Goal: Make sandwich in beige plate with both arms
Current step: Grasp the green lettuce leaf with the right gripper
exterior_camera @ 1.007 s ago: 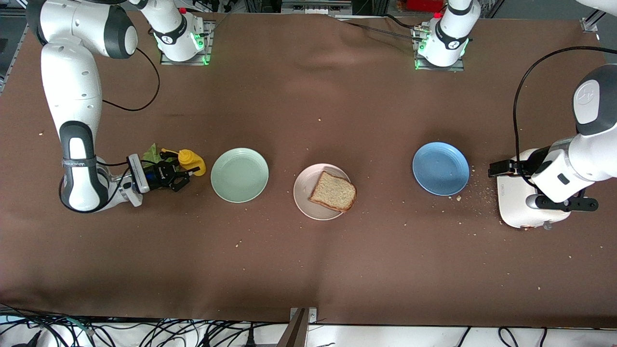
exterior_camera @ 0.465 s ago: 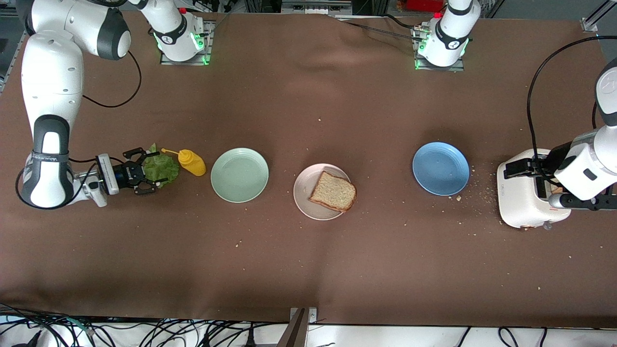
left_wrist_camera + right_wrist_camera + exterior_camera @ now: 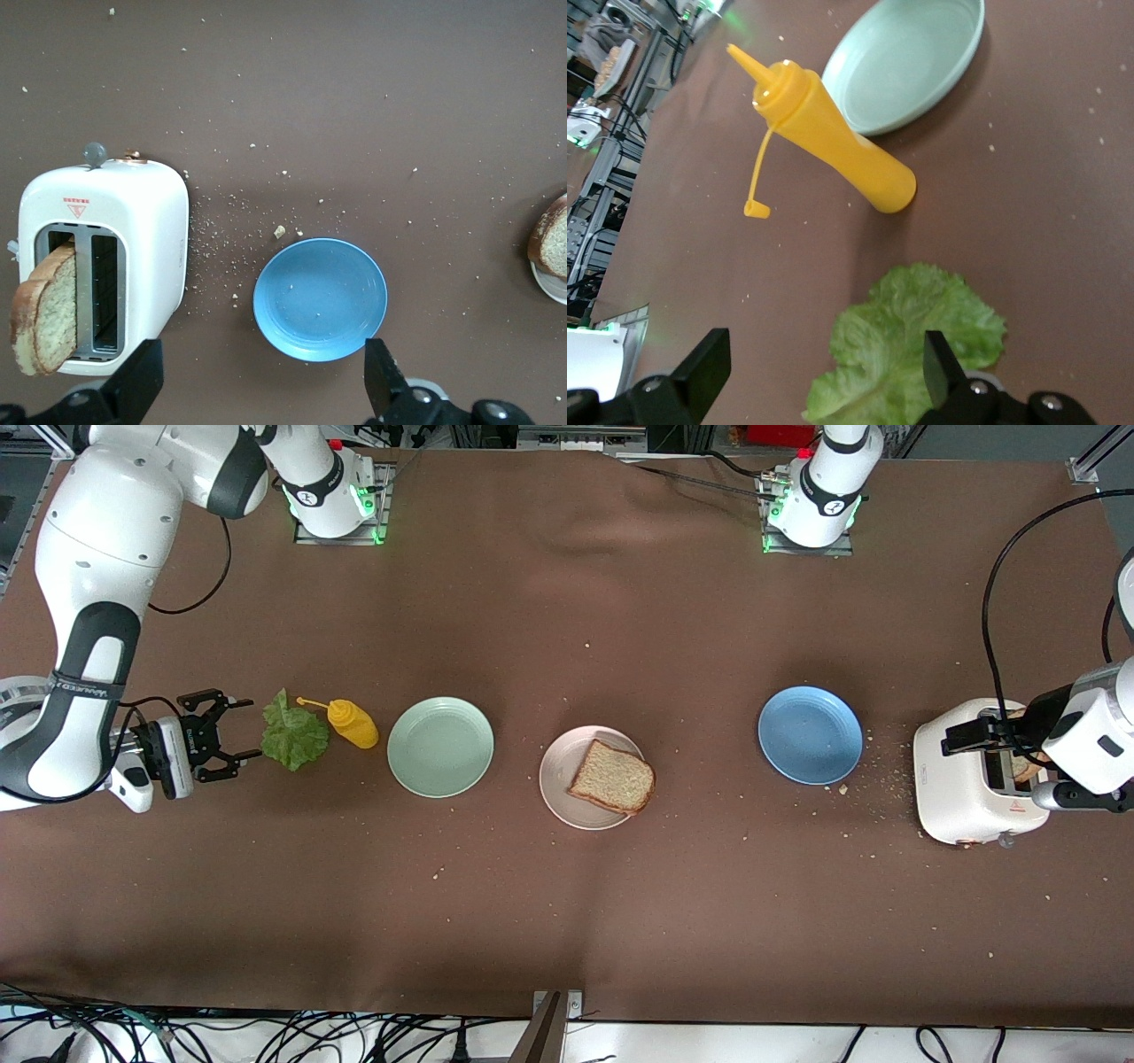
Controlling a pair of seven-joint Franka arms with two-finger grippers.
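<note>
**Lettuce and second slice both still off the beige plate**

Beige plate point(image 3: 567, 797) at table centre, between mint-green plate point(image 3: 440, 746) and blue plate point(image 3: 810, 734); one slice of wholegrain bread point(image 3: 613, 777) already on it, overhanging the rim. Lettuce leaf point(image 3: 293, 734) flat on the brown cloth toward the right arm's end, just beside the yellow mustard bottle point(image 3: 351, 723). Right gripper point(image 3: 221, 729) near the leaf, not touching, fingers spread wide, nothing held. Left gripper point(image 3: 263, 376) above the white toaster point(image 3: 970, 784), fingers wide, empty. Second bread slice point(image 3: 42, 311) upright in a toaster slot, top half proud.

Handling, judged: leaf very light, limp, tears easily; pinch at a raised crinkled edge, gentle closure. Bread light, soft, crumbly; grip across the exposed crust, lift straight up.
</note>
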